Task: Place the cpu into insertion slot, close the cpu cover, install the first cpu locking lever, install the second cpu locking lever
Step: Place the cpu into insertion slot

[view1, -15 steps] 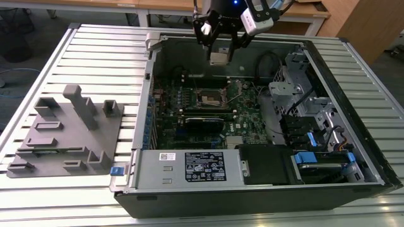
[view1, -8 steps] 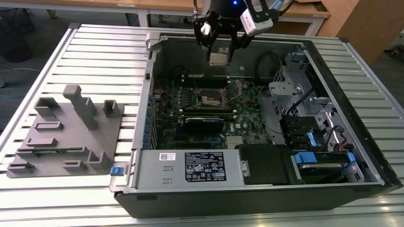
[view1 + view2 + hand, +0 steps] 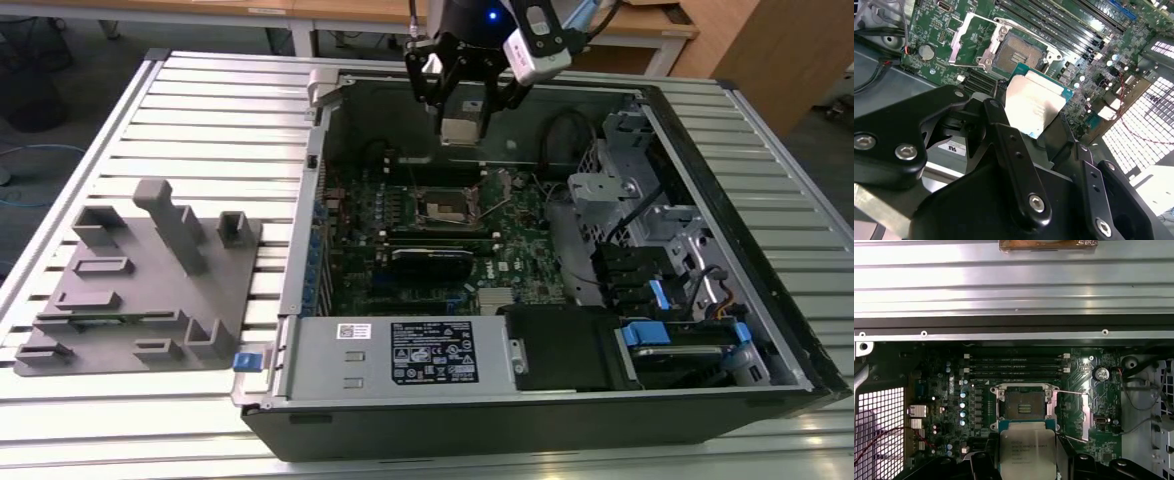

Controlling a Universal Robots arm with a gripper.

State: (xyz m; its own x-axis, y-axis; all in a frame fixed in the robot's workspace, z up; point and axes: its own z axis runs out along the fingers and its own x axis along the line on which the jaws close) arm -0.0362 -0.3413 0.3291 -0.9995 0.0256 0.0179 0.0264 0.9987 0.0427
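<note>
My gripper (image 3: 461,122) hangs over the far part of the open computer case, shut on the cpu (image 3: 461,132), a flat silver-grey square chip on a green base. In both wrist views the cpu (image 3: 1034,102) (image 3: 1027,452) sits between the black fingers (image 3: 1004,135), held in the air above the motherboard. The insertion slot (image 3: 449,208) (image 3: 1015,54) (image 3: 1024,405) lies bare below it, showing its dark pin field. The cpu cover (image 3: 958,42) (image 3: 1072,412) stands swung open beside the slot, with a thin wire lever (image 3: 1069,392) raised next to it.
The green motherboard (image 3: 387,215) lies inside the case with its walls (image 3: 300,230) all round. A black card (image 3: 430,262) sits nearer than the slot. The power supply (image 3: 427,350) and drive bays (image 3: 667,340) fill the near end. A grey fixture block (image 3: 140,280) rests on the ribbed table at the exterior view's left.
</note>
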